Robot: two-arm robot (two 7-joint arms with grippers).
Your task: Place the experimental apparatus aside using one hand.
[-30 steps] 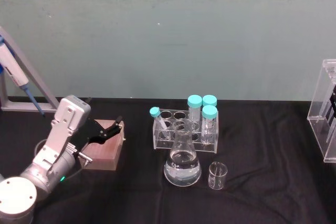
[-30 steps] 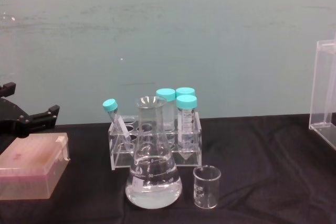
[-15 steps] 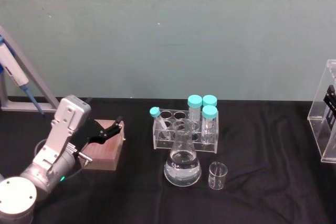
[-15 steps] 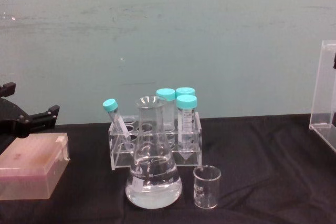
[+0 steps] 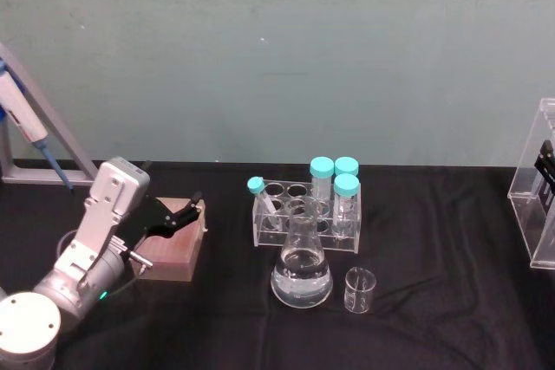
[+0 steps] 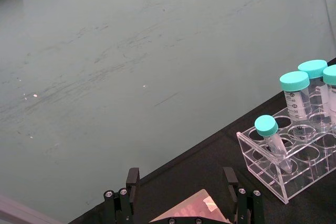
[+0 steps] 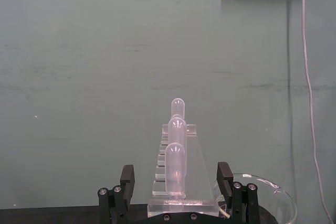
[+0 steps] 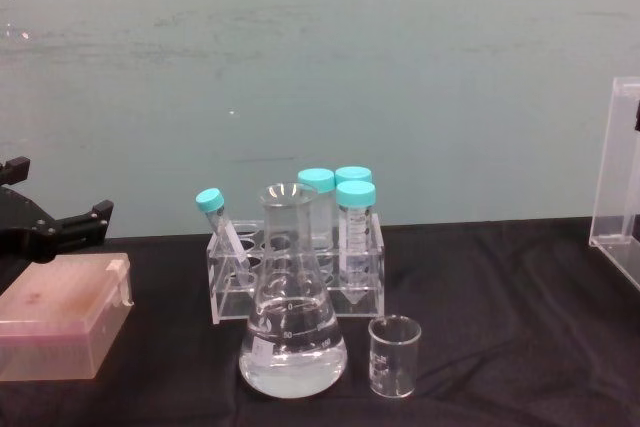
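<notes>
My right gripper (image 7: 176, 168) straddles the pipette stand (image 7: 181, 203), fingers spread (contact unclear). I'd centre, clamp low, slide slowly. Left gripper (image 6: 181, 173) parked, spread, above pink box (image 8: 55, 319).

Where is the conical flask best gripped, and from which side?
Probably at the narrow neck of the conical flask, below the flared rim: the body is wide and sloped. Come from its left side, since the beaker stands close on its right and the tube rack right behind it.
</notes>
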